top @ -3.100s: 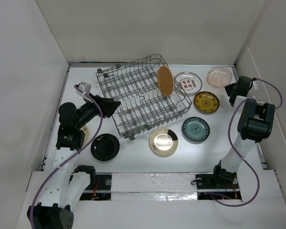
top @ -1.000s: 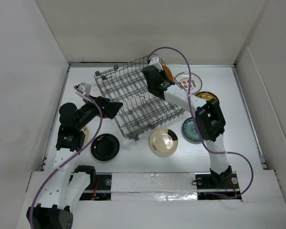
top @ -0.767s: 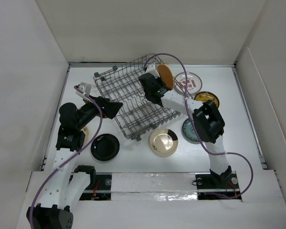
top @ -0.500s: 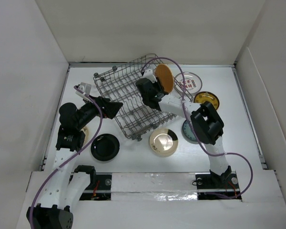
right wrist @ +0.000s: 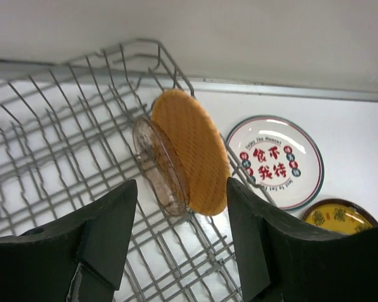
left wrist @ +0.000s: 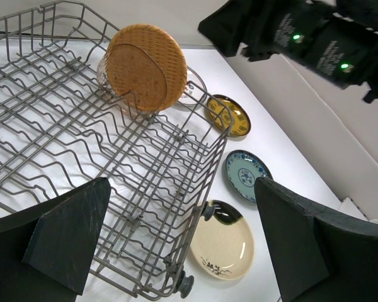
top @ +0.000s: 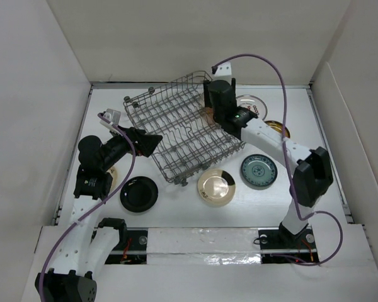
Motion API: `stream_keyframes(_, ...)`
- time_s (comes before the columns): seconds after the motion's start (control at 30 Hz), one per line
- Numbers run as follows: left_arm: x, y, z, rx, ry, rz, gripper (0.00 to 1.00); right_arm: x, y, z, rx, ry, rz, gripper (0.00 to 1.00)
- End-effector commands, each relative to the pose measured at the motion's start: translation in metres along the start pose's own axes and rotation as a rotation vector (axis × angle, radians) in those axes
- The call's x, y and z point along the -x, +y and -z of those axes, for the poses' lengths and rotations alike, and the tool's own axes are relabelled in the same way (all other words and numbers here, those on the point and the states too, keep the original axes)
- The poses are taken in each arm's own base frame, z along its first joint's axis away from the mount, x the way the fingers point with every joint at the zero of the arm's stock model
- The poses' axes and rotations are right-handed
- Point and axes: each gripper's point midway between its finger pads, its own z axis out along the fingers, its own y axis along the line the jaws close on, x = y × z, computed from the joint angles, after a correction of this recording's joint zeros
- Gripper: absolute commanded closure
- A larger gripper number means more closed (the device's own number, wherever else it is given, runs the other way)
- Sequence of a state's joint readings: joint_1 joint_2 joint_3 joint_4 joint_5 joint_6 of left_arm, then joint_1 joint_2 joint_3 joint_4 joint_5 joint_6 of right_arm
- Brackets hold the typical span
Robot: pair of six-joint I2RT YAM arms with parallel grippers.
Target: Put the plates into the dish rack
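- Right gripper (right wrist: 180, 198): jaws spread wide, nothing between the fingers (right wrist: 107, 236). It hangs over the far right corner of the dish rack (right wrist: 50, 126), facing two plates that stand there.
- Orange-brown plate (right wrist: 192, 151): stands on edge between the tines at that corner, close to the rack's end wall.
- Pale pink plate (right wrist: 159, 165): translucent, also on edge, just beside the orange-brown plate on the side toward the rack's interior. The pictures do not show whether the two touch.
- Left gripper (left wrist: 181, 189): jaws spread wide, holding nothing, with the dark fingers (left wrist: 69, 233) framing the wrist view. In the top view it sits at the rack's left edge (top: 145, 141), pointing across the wires.
- Dish rack: lies diagonally on the white table (top: 176, 214). Apart from the two standing plates, its slots hold nothing.
- White plate with red marks (right wrist: 274, 160): flat on the table, just beyond the rack's far right corner.
- Patterned yellow plate (left wrist: 229, 115): flat on the table, beside the white plate and right of the rack.
- Patterned teal plate (top: 259, 171): flat on the table, nearer than the yellow one.
- Cream plate (top: 216, 187): flat, just beside the rack's near corner foot.
- Black plate (top: 138, 193): flat, near the rack's near left side, below the left arm.
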State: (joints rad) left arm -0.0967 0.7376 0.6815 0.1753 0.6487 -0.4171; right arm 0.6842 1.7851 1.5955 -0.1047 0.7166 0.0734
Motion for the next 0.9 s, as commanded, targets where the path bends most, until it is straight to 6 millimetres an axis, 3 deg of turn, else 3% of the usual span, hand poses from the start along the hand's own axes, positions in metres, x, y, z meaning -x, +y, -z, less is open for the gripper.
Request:
stream_keyframes(0.0,0.025,-0.016,0.001,-0.041,-0.064,-0.051,0.01,0.019,0.013,0.012,0.127,-0.059,-0.084,0.40)
stream_keyframes(0.03,0.026,-0.015,0.001,-0.034,-0.071,-0.051,0.01,0.014,0.027,0.021,0.184,-0.053,-0.067,0.46)
stream_keyframes(0.07,0.027,-0.014,0.002,-0.026,-0.076,-0.051,0.01,0.024,0.040,0.030,0.261,-0.082,-0.087,0.55)
stream_keyframes(0.1,0.029,-0.013,0.002,-0.015,-0.080,-0.052,0.01,0.024,0.050,0.037,0.303,-0.083,-0.087,0.79)
stream_keyframes(0.17,0.031,-0.001,0.001,0.053,-0.088,-0.043,0.01,0.017,0.084,0.058,0.438,-0.072,-0.083,1.00)
stream_keyframes(0.23,0.034,0.008,0.003,0.109,-0.106,-0.038,0.01,0.013,0.108,0.074,0.543,-0.063,-0.096,1.00)
stream_keyframes(0.27,0.038,0.008,0.006,0.121,-0.129,-0.044,0.01,0.007,0.130,0.092,0.648,-0.058,-0.092,1.00)
stream_keyframes(0.37,0.048,0.022,0.015,0.224,-0.197,-0.048,0.01,-0.002,0.154,0.117,0.759,-0.026,-0.140,1.00)
stream_keyframes(0.4,0.049,0.025,0.016,0.244,-0.204,-0.047,0.01,-0.011,0.171,0.134,0.855,-0.008,-0.147,1.00)
stream_keyframes(0.47,0.051,0.025,0.018,0.249,-0.216,-0.051,0.01,-0.020,0.184,0.151,0.933,0.019,-0.187,1.00)
stream_keyframes(0.6,0.052,0.032,0.020,0.284,-0.229,-0.063,0.01,-0.044,0.200,0.163,0.968,0.071,-0.181,1.00)
stream_keyframes(0.7,0.047,0.033,0.018,0.273,-0.221,-0.059,0.20,-0.052,0.212,0.188,1.088,0.114,-0.165,1.00)
stream_keyframes(0.83,0.049,0.034,0.017,0.257,-0.224,-0.049,0.93,-0.070,0.227,0.226,1.153,0.154,-0.140,1.00)
stream_keyframes(0.87,0.049,0.034,0.017,0.249,-0.225,-0.046,1.00,-0.080,0.237,0.245,1.188,0.172,-0.122,1.00)
